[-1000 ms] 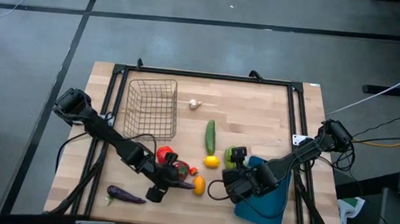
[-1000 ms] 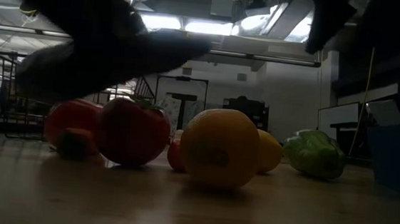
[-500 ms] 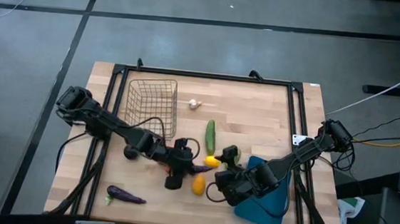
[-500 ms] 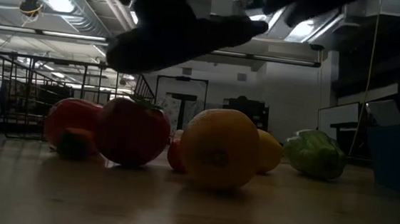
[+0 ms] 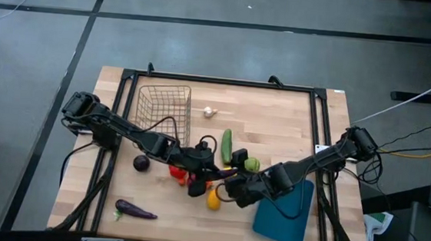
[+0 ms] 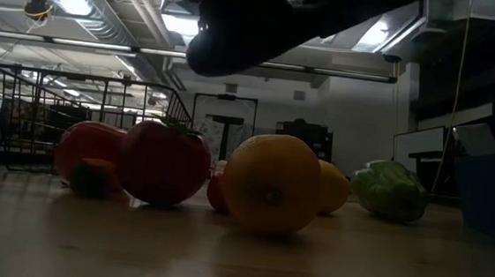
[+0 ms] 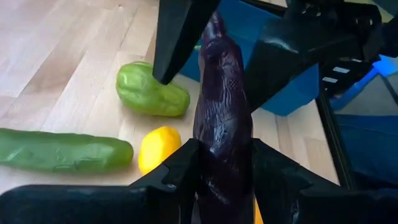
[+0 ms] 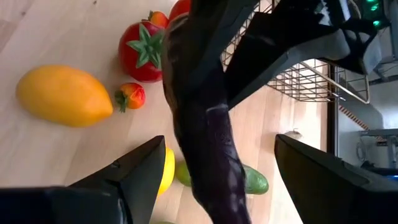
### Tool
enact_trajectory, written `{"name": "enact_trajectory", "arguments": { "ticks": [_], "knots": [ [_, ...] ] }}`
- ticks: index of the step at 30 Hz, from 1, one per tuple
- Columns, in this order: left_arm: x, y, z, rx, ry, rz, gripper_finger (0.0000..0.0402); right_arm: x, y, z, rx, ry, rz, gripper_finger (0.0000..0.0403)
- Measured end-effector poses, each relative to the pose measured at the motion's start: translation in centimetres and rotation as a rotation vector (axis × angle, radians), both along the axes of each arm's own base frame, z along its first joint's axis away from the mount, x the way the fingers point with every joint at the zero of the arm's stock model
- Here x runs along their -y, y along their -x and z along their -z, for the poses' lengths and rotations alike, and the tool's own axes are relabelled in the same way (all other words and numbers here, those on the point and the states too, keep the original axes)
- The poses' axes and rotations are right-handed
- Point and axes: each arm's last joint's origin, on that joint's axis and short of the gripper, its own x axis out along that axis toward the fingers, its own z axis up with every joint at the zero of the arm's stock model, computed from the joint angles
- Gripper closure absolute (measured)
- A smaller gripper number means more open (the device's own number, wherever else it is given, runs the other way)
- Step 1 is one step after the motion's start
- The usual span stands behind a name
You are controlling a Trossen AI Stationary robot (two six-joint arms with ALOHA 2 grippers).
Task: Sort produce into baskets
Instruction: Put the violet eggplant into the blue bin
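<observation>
A dark purple eggplant [image 7: 221,106] hangs in the air over the middle of the table, with my left gripper [image 7: 224,155] shut on it. It juts toward my right gripper [image 8: 219,142], which is open, one finger on either side of its free end [image 8: 214,180] without touching. Below lie red tomatoes [image 8: 144,50], a small tomato [image 8: 129,96], an orange fruit [image 8: 62,96], a yellow lemon [image 7: 158,146], a green pepper [image 7: 149,90] and a cucumber [image 7: 62,149]. The wire basket [image 5: 163,116] stands far left. The teal tray [image 5: 285,218] lies near right. My left gripper pinches the eggplant's two sides [image 7: 214,163] between its two fingers, toward one end. The fingers run along the eggplant, slanting down from the table's left. Most of its length sticks out past the fingertips. It is lifted clear of the table.
A second eggplant [image 5: 135,210] lies near the front left, and a round dark purple piece [image 5: 142,162] sits left of the tomatoes. White garlic [image 5: 210,112] rests beside the basket. Both arms meet over the produce at the table's middle.
My left gripper has carried the eggplant up, toward the table's right and far edges, and has rolled. My right gripper has swung toward the table's left, off the tray's corner, and now straddles the eggplant's free end. The round purple piece has been uncovered.
</observation>
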Motion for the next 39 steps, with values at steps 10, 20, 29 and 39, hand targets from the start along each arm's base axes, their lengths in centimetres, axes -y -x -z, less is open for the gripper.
{"name": "enact_trajectory", "arguments": {
  "ticks": [10, 20, 29, 39],
  "knots": [
    [0.0, 0.0, 0.0, 0.004, 0.0, 0.001, 0.0279, 0.3, -0.3, 0.0, -0.012, -0.058, -0.022, 0.0171],
    [0.1, 0.0, 0.0, 0.004, -0.014, 0.017, 0.0279, 0.3, -0.3, 0.0, -0.018, -0.059, -0.029, 0.0296],
    [0.3, 0.0, -0.1, 0.009, -0.035, 0.041, 0.0213, 0.3, 0.0, 0.1, -0.065, -0.075, -0.044, 0.0309],
    [0.3, 0.1, 0.0, 0.004, -0.039, 0.043, 0.017, 0.5, 2.9, -3.1, -0.352, -0.236, 0.098, 0.0307]
  ]
}}
